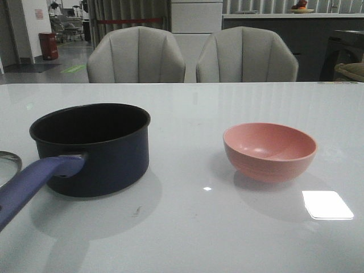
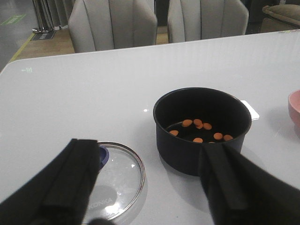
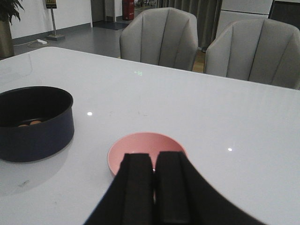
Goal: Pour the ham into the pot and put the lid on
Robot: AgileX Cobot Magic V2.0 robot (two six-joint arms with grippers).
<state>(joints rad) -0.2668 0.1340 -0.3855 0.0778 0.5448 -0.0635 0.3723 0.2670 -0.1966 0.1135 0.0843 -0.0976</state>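
The dark navy pot (image 1: pixel 91 151) stands at the table's left, its purple-blue handle (image 1: pixel 34 179) pointing toward the front left. Several small orange ham (image 2: pixel 201 125) pieces lie on the pot's (image 2: pixel 187 154) bottom. The glass lid (image 2: pixel 117 173) with a blue knob (image 2: pixel 104 154) lies flat on the table left of the pot; only its rim (image 1: pixel 7 165) shows in the front view. My left gripper (image 2: pixel 150 150) hangs open above and before lid and pot, holding nothing. My right gripper (image 3: pixel 153 157) is shut and empty, just short of the pink bowl (image 3: pixel 145 143).
The pink bowl (image 1: pixel 269 151) stands empty on the table's right side. Two grey chairs (image 1: pixel 136 57) are behind the far edge. Neither arm shows in the front view. A bright light patch (image 1: pixel 327 205) lies near the bowl.
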